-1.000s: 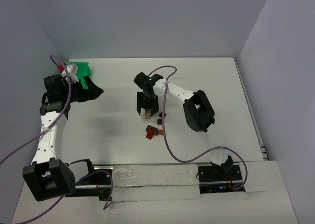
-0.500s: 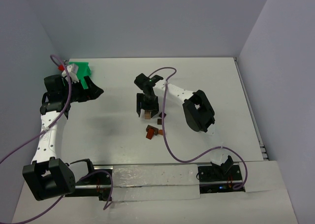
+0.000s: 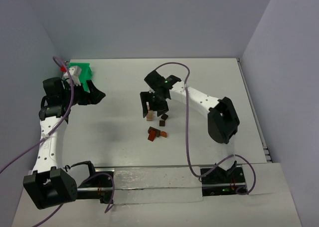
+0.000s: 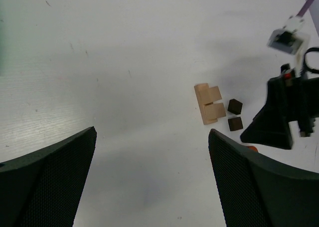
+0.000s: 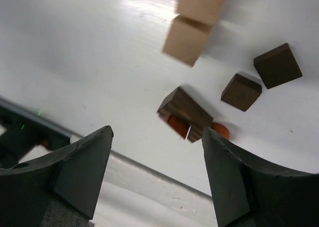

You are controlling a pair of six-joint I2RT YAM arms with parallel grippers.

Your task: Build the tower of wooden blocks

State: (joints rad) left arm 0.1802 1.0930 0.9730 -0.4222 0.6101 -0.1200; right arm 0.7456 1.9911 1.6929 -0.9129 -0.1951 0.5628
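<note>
Light tan blocks (image 3: 148, 115) stand together in a small stack mid-table; they also show in the left wrist view (image 4: 209, 103) and the right wrist view (image 5: 194, 27). Two dark brown cubes (image 3: 163, 120) lie just right of them. A reddish-brown block (image 3: 153, 133) with an orange piece (image 3: 163, 134) lies nearer. My right gripper (image 3: 154, 106) hovers open just behind and above the tan stack, holding nothing (image 5: 157, 179). My left gripper (image 3: 97, 94) is open and empty at the far left (image 4: 152, 187).
A bright green tray (image 3: 79, 69) sits at the back left corner behind the left wrist. Purple cables loop over the table near both arms. A metal rail (image 3: 154, 179) runs along the near edge.
My right gripper has opened and drawn back and to the right off the tan blocks, which stay standing. The right arm's elbow swung right. The left arm barely shifted.
</note>
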